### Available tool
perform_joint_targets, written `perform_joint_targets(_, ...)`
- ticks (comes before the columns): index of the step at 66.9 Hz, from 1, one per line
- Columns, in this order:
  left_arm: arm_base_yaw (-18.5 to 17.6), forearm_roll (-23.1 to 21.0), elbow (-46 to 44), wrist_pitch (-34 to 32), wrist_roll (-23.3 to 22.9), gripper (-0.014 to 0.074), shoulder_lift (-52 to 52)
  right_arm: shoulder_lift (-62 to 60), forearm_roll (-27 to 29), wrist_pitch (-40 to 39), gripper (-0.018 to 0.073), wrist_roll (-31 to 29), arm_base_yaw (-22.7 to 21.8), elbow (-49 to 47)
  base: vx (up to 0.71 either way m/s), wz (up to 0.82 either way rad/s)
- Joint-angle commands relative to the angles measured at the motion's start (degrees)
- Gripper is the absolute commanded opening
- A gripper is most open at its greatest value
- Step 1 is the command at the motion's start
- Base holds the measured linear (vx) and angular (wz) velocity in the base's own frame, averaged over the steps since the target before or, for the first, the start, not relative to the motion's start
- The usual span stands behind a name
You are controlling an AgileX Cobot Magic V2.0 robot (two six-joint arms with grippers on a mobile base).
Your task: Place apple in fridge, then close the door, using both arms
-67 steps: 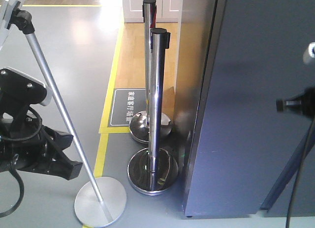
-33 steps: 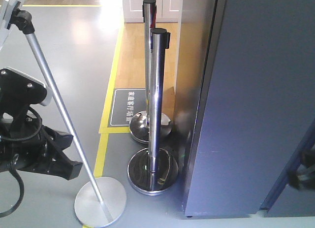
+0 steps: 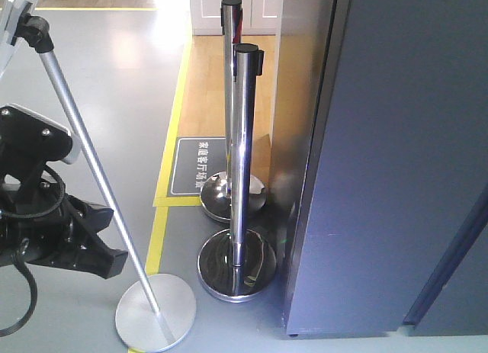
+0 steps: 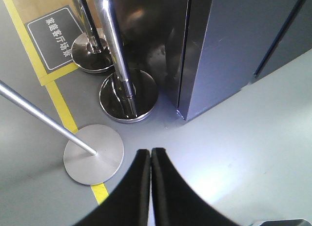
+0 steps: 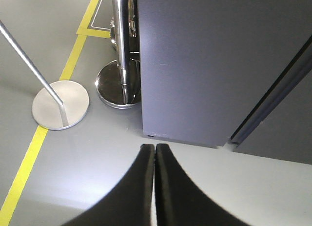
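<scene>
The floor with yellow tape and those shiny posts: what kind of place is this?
Probably a demo hall or showroom mocked up as a living room: chrome queue posts, yellow floor tape round a wood-floored zone, a floor sign, and a tall dark fridge.

Dark floor sign w/ white border lay beside yellow floor tape, bearing white Chinese chars. Chars read 家庭客厅场景 (home living room scene). No other text seen.

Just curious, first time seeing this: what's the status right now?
Left gripper shut, empty. Right gripper shut, empty. Fridge door looks closed; apple not visible. Chrome posts stand beside fridge.
</scene>
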Motion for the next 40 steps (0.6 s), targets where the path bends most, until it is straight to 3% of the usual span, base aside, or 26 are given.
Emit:
perform_joint_targets(1, -0.14, 0.55, -1.25, -3.19, -0.69, -0.0006, -0.95, -0.77, -0.33, -2.85, -0.0003, 0.0, 0.03, -0.94, 0.0, 0.0)
perform_joint_targets(40, -0.14, 0.55, -1.25, -3.19, -0.69, -0.0006, -0.95, -0.94, -0.32, -2.64, -0.0003, 0.0, 0.03, -0.94, 0.0, 0.0)
